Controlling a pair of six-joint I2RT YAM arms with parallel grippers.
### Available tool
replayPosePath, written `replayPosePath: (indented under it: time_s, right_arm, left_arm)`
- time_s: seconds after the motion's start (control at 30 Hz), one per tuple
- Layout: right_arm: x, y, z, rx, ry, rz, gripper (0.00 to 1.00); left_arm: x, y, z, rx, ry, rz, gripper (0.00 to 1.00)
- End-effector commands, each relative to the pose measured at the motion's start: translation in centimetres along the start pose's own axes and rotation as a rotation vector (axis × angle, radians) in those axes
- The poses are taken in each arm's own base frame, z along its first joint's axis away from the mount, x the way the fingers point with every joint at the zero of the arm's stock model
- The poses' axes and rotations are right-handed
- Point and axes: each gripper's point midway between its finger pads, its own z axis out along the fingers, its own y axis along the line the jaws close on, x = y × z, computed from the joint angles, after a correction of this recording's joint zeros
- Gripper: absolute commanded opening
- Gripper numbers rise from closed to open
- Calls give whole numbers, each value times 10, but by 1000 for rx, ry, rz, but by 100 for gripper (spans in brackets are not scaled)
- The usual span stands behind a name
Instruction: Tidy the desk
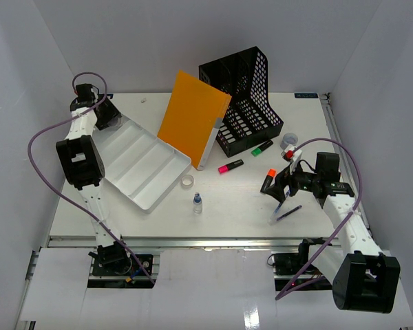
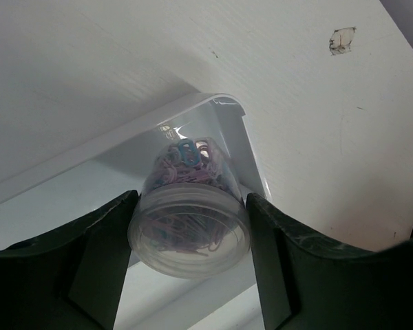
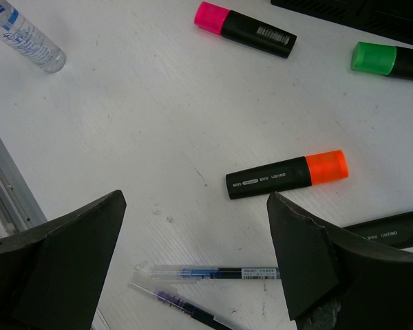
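1. Large flat white desk (image 1: pixel 234 206) filling the overhead view, with a metal rail (image 1: pixel 213 242) along its 6 o'clock edge and both arm bases just past that rail.
2. At 9 o'clock from the desk's middle: white compartmented plastic tray (image 1: pixel 141 165), lying askew on the surface.
3. Left gripper (image 2: pixel 191 205) at the tray's 11 o'clock corner, opening around a clear round plastic tub of coloured paper clips (image 2: pixel 189 237), one finger at each side. Tub inside the tray's rounded corner; cannot tell whether it touches the tray floor.
4. At 12 o'clock: flat orange folder (image 1: pixel 193 117) standing tilted against a black mesh magazine holder (image 1: pixel 251 89).
5. Right gripper (image 3: pixel 196 199) at 3 o'clock, fingers spread wide apart around nothing, hovering over the desk.
6. In the right wrist view, just past the fingertips toward 1 o'clock: black highlighter with orange cap (image 3: pixel 287 175), lying flat.
7. Farther off at 12 o'clock, black highlighter with pink cap (image 3: pixel 244 29); at 2 o'clock, black highlighter with green cap (image 3: pixel 389 60), close to the holder's base.
8. Behind the right finger at 3 o'clock: black marker with blue cap (image 3: pixel 392 230), partly hidden.
9. Below the open fingers at 6 o'clock: two slim clear pens (image 3: pixel 213 273), side by side, nearly touching.
10. Near the rail at 6 o'clock from the desk's middle: small clear bottle (image 1: pixel 197 203), and just beside the tray's right corner, a small roll of clear tape (image 1: pixel 187 181).
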Motion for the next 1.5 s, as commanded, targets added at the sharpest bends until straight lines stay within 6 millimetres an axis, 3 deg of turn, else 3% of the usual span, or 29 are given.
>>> replayPosePath:
  time_s: [0.0, 0.27, 0.4, 0.5, 0.6, 0.63, 0.7, 0.8, 0.9, 0.97, 1.0, 1.27, 1.47]
  right_arm:
    - [-5, -4, -3, 4, -9, -20, 90]
    - [-4, -7, -7, 6, -19, -13, 90]
    - [-4, -14, -8, 33, -15, -14, 90]
    - [-4, -34, -8, 129, 0, 29, 90]
    - [1, -70, -14, 321, 41, 118, 90]
    - [-4, -80, -15, 361, 37, 157, 91]
    - [-14, -100, -21, 448, 38, 183, 91]
    - [-30, -131, -30, 575, 23, 210, 91]
    - [-50, -160, -34, 661, 18, 252, 90]
    - [-44, -180, -29, 706, 63, 290, 90]
    - [-51, -187, -30, 718, 58, 289, 90]
    - [-50, -220, 10, 649, 110, 350, 90]
    - [-45, -236, 27, 646, 148, 361, 90]
  left_arm:
    - [-38, -32, -47, 57, -102, 38, 78]
    - [-40, -39, -68, 81, -113, 53, 85]
    - [-40, -53, -86, 139, -114, 46, 85]
    - [-37, -66, -125, 203, -153, 52, 85]
    - [-27, -75, -153, 276, -203, 66, 86]
    - [-4, -67, -151, 281, -163, 50, 86]
    - [-2, -80, -181, 360, -215, 61, 86]
    - [34, -82, -206, 453, -212, 67, 97]
    - [67, -79, -224, 517, -192, 72, 98]
    - [92, -73, -235, 540, -182, 81, 98]
    - [98, -74, -238, 558, -173, 84, 98]
    - [170, -91, -282, 867, -35, 123, 98]
    - [213, -87, -295, 981, 83, 156, 98]
